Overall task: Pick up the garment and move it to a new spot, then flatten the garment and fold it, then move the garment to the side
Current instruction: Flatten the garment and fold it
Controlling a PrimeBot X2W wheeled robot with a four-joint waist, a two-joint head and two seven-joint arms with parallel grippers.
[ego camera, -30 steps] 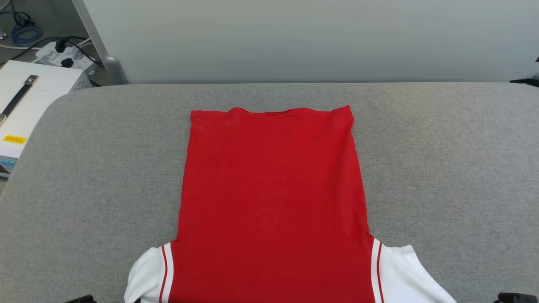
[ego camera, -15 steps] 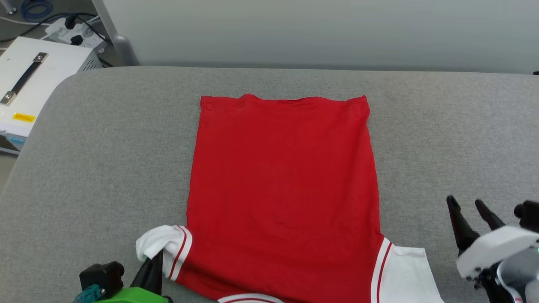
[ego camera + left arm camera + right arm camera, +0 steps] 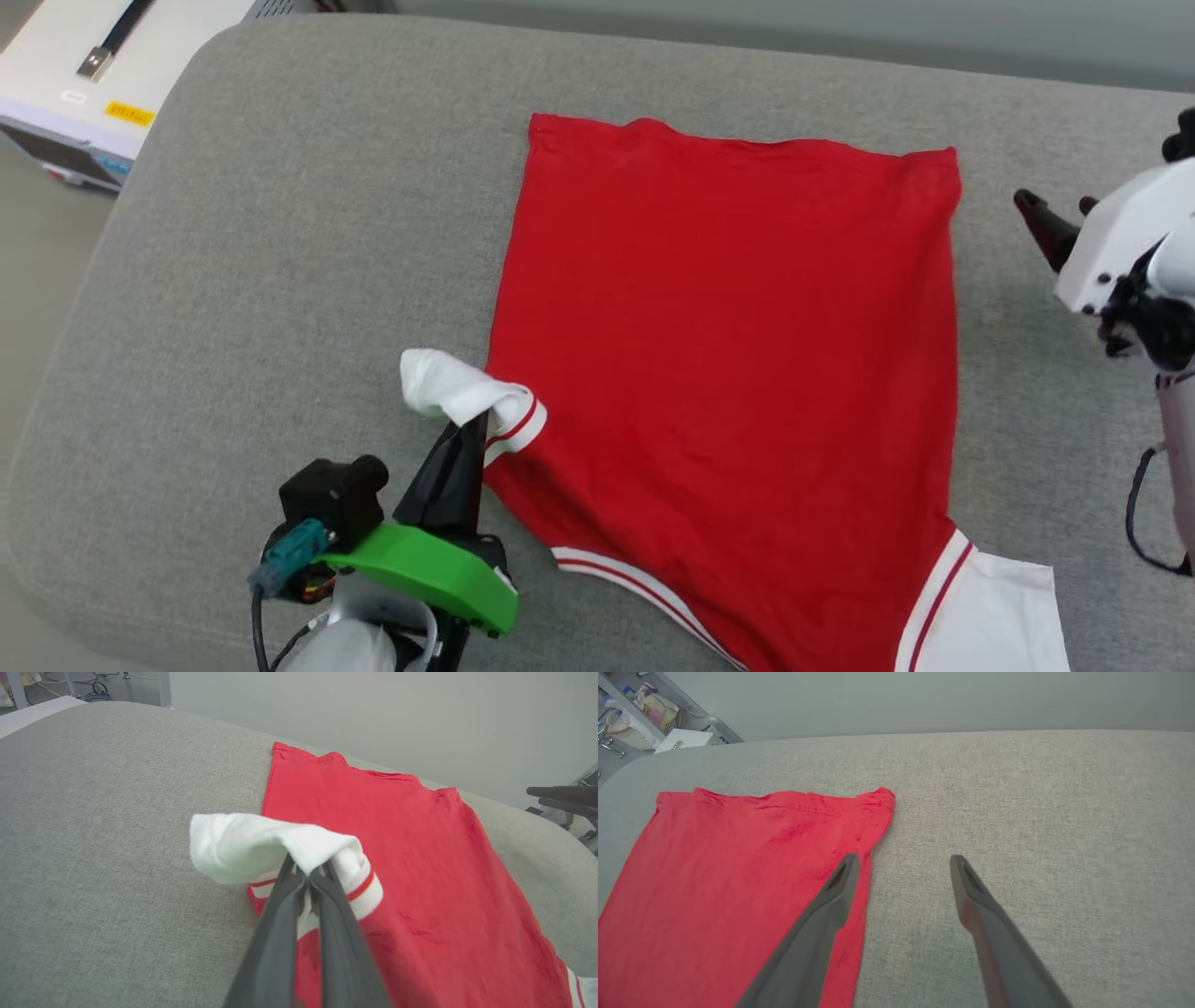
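Now the left gripper [image 3: 306, 877] is lifting the white sleeve [image 3: 446, 385], pinching it tight; the right gripper [image 3: 903, 858] is hanging spread by the far hem corner. The garment [image 3: 728, 355] is lying on the grey cushion [image 3: 280, 233] (soft, light, floppy), so gripping edges is looking safest.

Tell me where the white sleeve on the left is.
Head view, lower left: the sleeve is pinched in the left gripper, bunched beside the shirt's left edge over the grey cushion.

Lab or test room, white instrument box [image 3: 47, 84], floor cables [image 3: 98, 688], cluttered metal shelving [image 3: 710, 723], grey padded worktop [image 3: 280, 233]
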